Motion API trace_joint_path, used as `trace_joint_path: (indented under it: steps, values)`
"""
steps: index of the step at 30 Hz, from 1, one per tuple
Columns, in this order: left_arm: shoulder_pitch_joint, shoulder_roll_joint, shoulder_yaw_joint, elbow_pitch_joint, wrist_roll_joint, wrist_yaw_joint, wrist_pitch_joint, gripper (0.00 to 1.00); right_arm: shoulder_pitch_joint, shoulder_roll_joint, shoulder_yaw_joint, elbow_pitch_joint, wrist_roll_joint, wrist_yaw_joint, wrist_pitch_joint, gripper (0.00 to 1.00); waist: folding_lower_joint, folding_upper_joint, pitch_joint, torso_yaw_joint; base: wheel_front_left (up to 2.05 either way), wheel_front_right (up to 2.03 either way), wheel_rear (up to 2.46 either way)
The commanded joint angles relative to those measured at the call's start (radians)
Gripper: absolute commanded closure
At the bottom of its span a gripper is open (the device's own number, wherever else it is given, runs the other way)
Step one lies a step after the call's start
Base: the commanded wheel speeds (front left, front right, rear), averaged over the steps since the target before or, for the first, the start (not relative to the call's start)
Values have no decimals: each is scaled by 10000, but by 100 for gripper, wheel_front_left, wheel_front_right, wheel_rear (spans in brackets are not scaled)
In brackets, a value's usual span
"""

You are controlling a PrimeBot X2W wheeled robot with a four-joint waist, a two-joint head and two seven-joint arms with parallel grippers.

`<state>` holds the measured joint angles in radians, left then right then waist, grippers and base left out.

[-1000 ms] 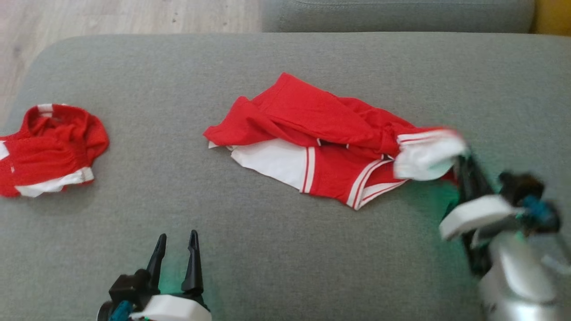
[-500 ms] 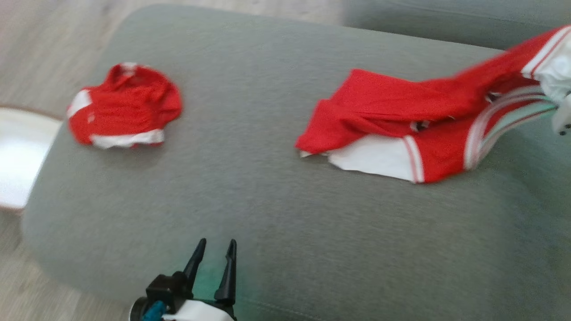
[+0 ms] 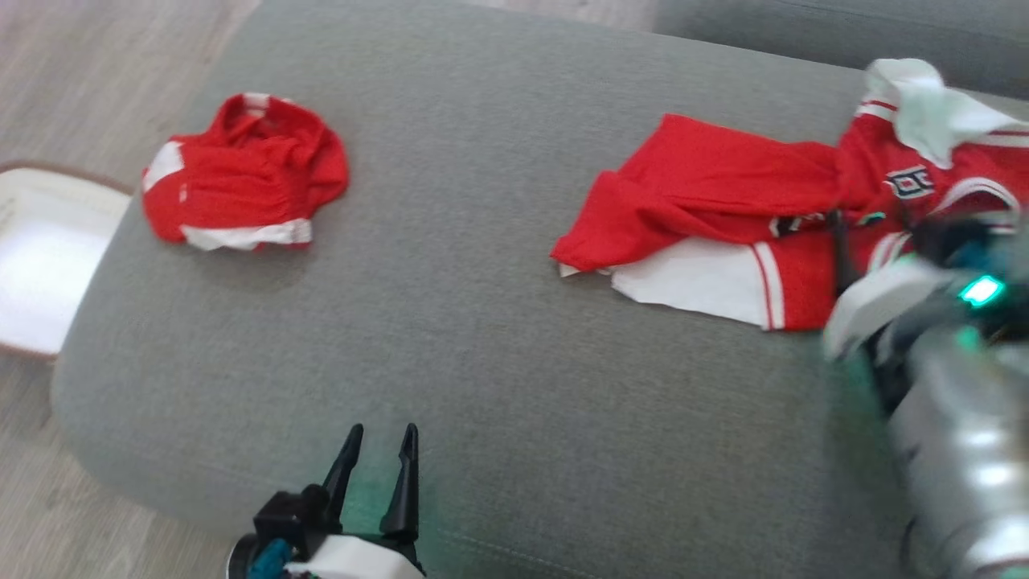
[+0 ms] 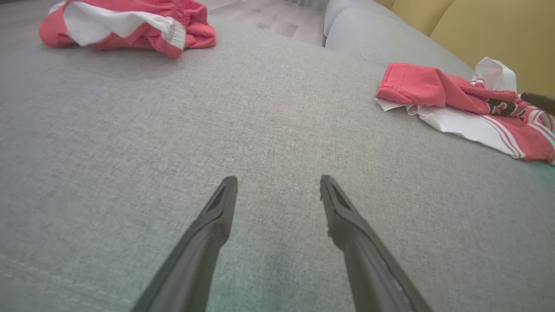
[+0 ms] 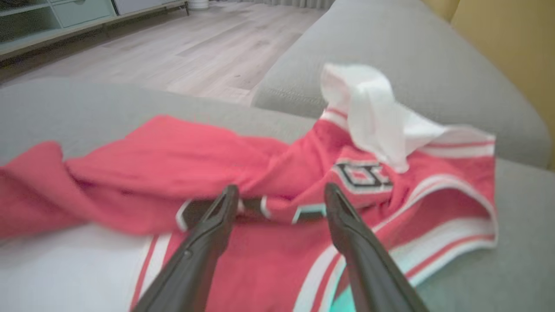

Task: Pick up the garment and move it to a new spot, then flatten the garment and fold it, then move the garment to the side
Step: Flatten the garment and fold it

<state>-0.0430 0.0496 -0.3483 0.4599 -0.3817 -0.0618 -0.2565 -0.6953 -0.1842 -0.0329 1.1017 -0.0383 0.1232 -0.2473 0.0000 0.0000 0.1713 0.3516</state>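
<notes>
The bright red soft fabric garment (image 3: 707, 189), with white panels and thin striped trim, lies crumpled at the right of the broad grey upholstered sofa cushion (image 3: 482, 346). From our right wrist the garment (image 5: 164, 164) spreads close below the camera. A white panel flops over its far end, beside a black-outlined patch whose marking we cannot read. In the head view its right part is hidden behind our blurred right arm and cut off by the picture's edge.

The right claw (image 5: 279, 190) hangs over the red cloth with its two dark fingers spread and nothing between them. We cannot tell whether the tips touch the fabric. The left claw (image 3: 382, 434) is spread too, over bare cushion near the front edge and well apart from the garment.

Half a second ago the garment's right end was stretched off the edge of the head view with the white panel raised. Now that end lies slack on the cushion. Our head camera has also swung, so the whole picture has shifted.

A second crumpled red-and-white cloth bundle (image 3: 241, 173) sits at the cushion's far left. Beyond it a white tray with a brown rim (image 3: 48, 273), cut off, stands on the pale wooden floor (image 3: 96, 56). Another grey cushion (image 3: 804, 32) lies behind, with a yellow panel (image 4: 485, 30) past it.
</notes>
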Motion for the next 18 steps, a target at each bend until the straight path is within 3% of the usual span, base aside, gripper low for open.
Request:
trace_joint_path:
  steps: [1,8,18]
  values:
    - [-388,7,393,-326,-96,13,-53,0,137,247,351,-334,175,75,-130,0,0,0,-44,-227,0,0,0]
    - [-562,7,429,-515,18,-32,-53,0,2276,748,1810,-2322,2102,75,-142,0,0,0,-86,-577,0,0,0]
    - [-499,7,426,-466,177,-125,-53,0,3742,1003,1806,-3185,3771,75,-144,0,0,0,-65,-533,0,0,0]
